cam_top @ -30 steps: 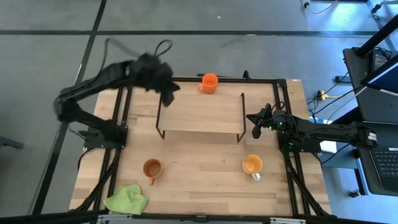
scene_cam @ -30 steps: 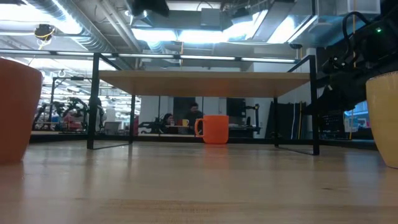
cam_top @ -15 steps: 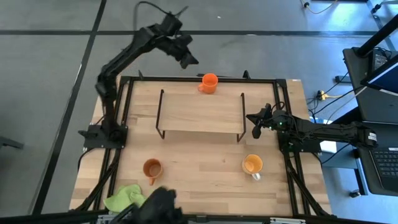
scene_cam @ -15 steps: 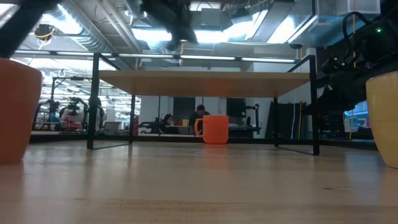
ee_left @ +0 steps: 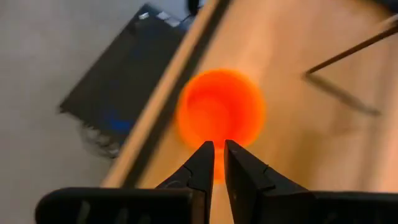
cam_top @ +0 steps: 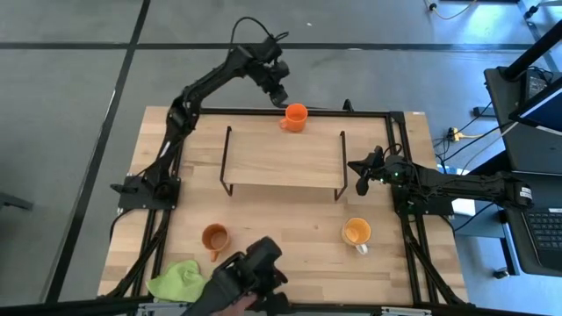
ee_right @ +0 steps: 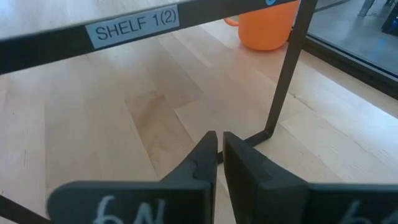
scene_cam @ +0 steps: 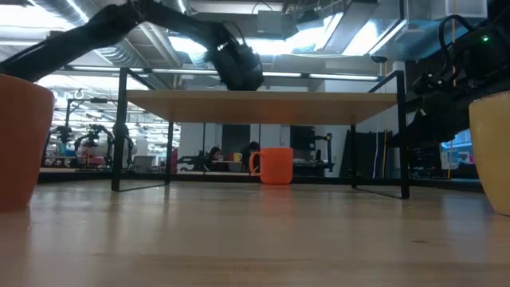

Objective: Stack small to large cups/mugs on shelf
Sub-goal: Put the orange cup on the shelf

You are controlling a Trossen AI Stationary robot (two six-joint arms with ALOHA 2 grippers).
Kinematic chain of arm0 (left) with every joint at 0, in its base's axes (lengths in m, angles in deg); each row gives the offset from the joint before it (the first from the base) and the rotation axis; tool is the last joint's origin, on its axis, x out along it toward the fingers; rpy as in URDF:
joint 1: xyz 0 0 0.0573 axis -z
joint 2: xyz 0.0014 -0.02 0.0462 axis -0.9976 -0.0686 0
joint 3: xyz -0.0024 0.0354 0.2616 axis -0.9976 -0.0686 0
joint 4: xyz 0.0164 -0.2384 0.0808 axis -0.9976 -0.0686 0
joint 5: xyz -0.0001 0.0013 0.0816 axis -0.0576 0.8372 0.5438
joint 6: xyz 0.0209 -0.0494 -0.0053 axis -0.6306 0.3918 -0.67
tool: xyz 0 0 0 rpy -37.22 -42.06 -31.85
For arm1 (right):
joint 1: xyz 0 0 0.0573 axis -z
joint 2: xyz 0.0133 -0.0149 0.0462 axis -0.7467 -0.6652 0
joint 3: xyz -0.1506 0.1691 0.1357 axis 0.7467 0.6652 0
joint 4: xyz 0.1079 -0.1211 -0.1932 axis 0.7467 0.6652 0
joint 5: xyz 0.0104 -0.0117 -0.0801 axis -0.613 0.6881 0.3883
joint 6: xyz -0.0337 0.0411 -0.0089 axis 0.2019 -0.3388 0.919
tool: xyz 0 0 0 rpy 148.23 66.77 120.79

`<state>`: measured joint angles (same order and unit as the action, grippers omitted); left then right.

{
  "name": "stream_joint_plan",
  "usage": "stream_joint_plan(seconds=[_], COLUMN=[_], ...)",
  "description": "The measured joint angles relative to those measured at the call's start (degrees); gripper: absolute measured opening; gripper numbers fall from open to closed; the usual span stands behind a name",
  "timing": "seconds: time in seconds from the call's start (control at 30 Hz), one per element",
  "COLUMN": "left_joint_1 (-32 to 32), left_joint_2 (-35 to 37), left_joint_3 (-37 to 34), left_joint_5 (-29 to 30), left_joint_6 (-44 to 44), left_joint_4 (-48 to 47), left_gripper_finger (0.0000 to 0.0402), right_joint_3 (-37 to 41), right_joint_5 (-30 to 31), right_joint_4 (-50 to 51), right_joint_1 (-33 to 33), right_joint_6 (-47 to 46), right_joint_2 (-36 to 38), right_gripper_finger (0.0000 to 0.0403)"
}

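The table (cam_top: 290, 228) fills the high view, a light wood top in a black frame, and on its far half stands the shelf (cam_top: 283, 158), a pale board on thin black wire legs, nothing on top of it. Up at the far edge, the left arm stretches out long, and the left gripper (cam_top: 279, 88) hangs in the air just beside the bright orange mug (cam_top: 296, 116), above it and not touching. From the left wrist view the two fingers (ee_left: 202, 168) are pinched close, only a thin slit between them, nothing held, and the orange mug (ee_left: 221, 115) sits right beyond the tips, mouth up, against the table's far rim.

Over on the right side, the right arm reaches in low across the table edge, the right gripper (cam_top: 362, 171) just beside the shelf's right legs. Its fingers (ee_right: 202, 158) are also nearly together, empty, pointing under the board. A label on the shelf's edge reads "SHELF 1(2)" (ee_right: 135, 25).

Near side now: the brown mug (cam_top: 214, 237) sits left of centre, the yellow-orange mug (cam_top: 356, 233) with its white handle to the right, well apart. A lime-green cloth (cam_top: 178, 281) is crumpled at the near left corner.
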<state>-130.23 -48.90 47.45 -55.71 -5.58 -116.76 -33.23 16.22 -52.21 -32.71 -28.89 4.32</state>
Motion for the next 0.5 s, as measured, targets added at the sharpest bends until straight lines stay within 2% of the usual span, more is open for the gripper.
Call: stream_joint_plan(seconds=[0.23,0.5], left_joint_1=[0.6,1.8], left_joint_2=[-1.5,-2.9], left_joint_3=[-0.6,-1.1], left_joint_5=[0.1,1.0], left_joint_6=[-5.7,-6.9], left_joint_4=[4.4,8.4], left_gripper_finger=[0.0045,0.007], right_joint_3=[0.0,0.0], right_joint_5=[0.0,0.0], right_joint_4=[0.0,0.0], right_joint_1=[0.0,0.0], right_joint_6=[-0.1,0.0], right_joint_2=[0.0,0.0], right_gripper_finger=[0.0029,0.0029])
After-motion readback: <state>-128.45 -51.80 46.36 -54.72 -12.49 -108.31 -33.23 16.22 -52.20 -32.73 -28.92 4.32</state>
